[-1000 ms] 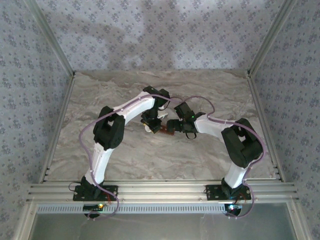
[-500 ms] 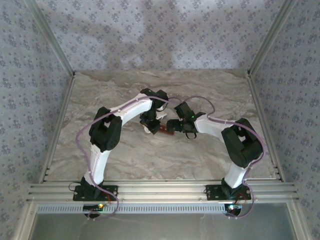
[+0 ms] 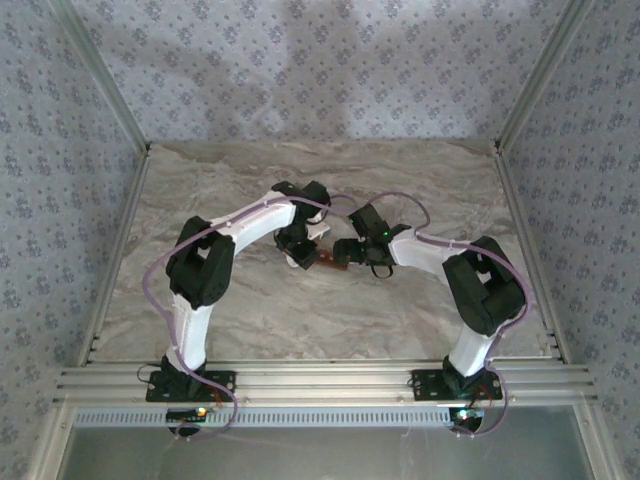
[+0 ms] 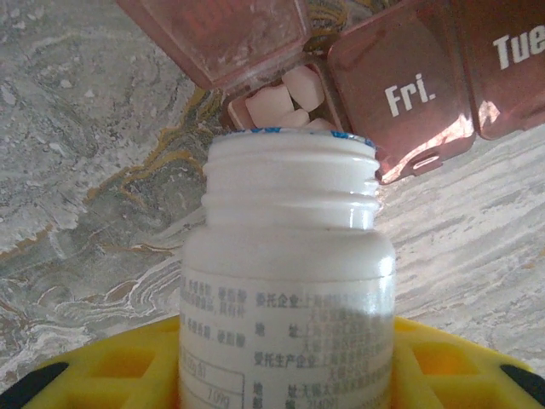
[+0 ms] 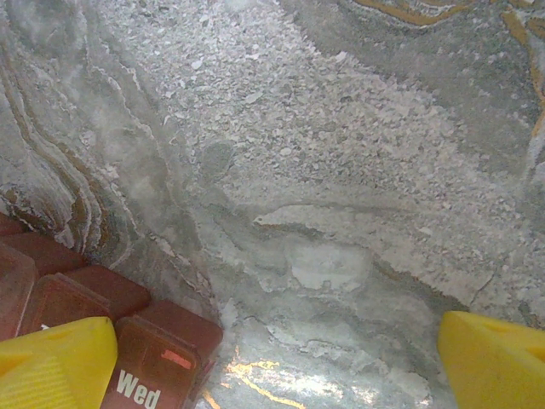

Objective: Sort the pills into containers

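Table (image 3: pixel 430 185) has both arms bent in over its middle, and the left gripper (image 3: pixel 299 249) is the nearer one: jaws partway closed around the white bottle (image 4: pixel 289 281), whose open mouth points at the containers strip (image 4: pixel 413 94) dead ahead, its row running crosswise. Right gripper (image 5: pixel 274 358) hangs wide open and empty beside the Wed lid (image 5: pixel 146 382), and I see white pills (image 4: pixel 271 104) in the one open compartment (image 4: pixel 319 106) just past the bottle's lip.

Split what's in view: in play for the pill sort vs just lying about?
In play: containers, one lid open; pills inside it; white bottle, uncapped, gripped by left hand; open right hand.
Just there: marble table; frame rails; patterned walls.
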Robot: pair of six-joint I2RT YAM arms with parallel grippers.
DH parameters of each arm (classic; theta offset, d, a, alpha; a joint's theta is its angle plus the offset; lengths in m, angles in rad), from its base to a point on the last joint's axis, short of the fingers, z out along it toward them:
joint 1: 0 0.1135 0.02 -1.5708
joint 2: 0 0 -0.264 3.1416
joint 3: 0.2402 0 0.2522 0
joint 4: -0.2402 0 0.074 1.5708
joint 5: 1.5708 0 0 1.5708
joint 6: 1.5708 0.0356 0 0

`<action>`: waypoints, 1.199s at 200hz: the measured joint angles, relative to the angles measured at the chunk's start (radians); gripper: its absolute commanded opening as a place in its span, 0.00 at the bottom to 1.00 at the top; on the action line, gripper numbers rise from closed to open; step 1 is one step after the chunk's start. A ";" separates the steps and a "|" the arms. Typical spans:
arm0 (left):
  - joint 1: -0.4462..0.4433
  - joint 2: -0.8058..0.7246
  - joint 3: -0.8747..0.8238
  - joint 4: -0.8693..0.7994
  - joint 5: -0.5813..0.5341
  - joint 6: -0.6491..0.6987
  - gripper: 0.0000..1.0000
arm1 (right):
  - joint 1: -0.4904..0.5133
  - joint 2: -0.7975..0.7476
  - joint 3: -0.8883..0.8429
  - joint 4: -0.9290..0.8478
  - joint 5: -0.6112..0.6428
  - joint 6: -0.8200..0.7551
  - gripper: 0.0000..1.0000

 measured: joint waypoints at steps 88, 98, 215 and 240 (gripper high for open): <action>0.020 -0.098 -0.168 0.177 0.045 -0.018 0.00 | -0.001 0.000 0.008 -0.016 0.000 0.000 0.98; 0.023 -0.111 -0.188 0.198 0.050 -0.019 0.00 | -0.002 0.000 0.009 -0.019 0.000 0.000 0.98; 0.055 -0.324 -0.436 0.457 0.154 -0.034 0.00 | -0.004 -0.021 0.021 -0.081 0.000 -0.001 0.98; 0.055 -0.373 -0.485 0.530 0.179 -0.037 0.00 | -0.013 -0.047 0.028 -0.101 0.000 -0.001 0.98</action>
